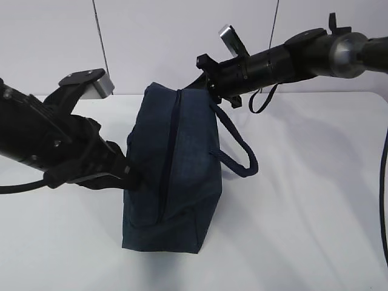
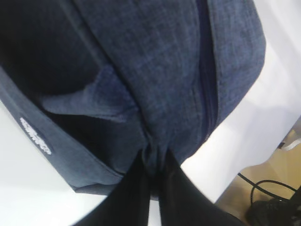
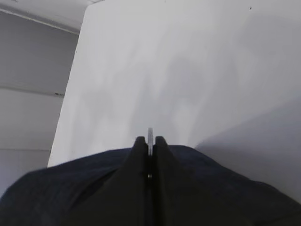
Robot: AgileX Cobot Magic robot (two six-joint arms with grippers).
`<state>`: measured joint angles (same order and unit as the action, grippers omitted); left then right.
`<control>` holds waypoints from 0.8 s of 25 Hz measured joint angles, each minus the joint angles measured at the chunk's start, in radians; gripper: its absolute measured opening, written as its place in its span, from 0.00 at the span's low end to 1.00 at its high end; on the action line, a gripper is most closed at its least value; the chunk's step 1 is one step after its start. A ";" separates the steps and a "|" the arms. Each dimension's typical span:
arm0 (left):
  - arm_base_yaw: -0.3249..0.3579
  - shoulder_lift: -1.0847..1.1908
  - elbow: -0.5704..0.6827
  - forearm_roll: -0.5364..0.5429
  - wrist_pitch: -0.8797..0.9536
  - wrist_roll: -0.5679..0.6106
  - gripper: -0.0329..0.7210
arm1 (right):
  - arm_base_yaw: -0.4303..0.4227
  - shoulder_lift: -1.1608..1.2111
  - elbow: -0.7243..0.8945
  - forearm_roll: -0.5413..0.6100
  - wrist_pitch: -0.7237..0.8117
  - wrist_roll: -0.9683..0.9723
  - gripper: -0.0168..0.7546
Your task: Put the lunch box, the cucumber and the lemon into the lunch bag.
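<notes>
The dark navy lunch bag (image 1: 182, 182) stands in the middle of the white table (image 1: 303, 200), its zipper (image 1: 170, 151) running along the top and looking closed. My left gripper (image 1: 128, 173) is shut, pinching a fold of the bag's fabric at its near left end; the left wrist view shows the pinch (image 2: 153, 157) on the bag (image 2: 155, 70). My right gripper (image 1: 197, 85) is at the bag's far top end, shut on the metal zip pull (image 3: 150, 133) above the bag (image 3: 56, 197). The lunch box, cucumber and lemon are out of view.
One loop handle (image 1: 239, 148) hangs off the bag's right side. A black cable (image 1: 384, 182) runs down the right edge. The table edge and floor with cables (image 2: 268, 207) show in the left wrist view.
</notes>
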<state>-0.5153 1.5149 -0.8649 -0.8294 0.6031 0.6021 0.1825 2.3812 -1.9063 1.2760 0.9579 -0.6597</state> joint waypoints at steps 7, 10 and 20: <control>0.000 0.000 0.000 0.063 -0.117 0.000 0.05 | -0.018 0.000 -0.003 -0.117 0.139 -0.021 0.00; 0.000 0.000 0.000 0.088 -0.201 0.000 0.05 | -0.018 0.000 -0.003 -0.146 0.188 -0.063 0.00; 0.039 0.003 0.004 0.151 -0.412 0.000 0.05 | -0.018 -0.053 -0.068 -0.352 0.225 -0.076 0.00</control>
<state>-0.4760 1.5182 -0.8608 -0.6786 0.1911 0.6021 0.1644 2.3278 -1.9745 0.9236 1.1833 -0.7353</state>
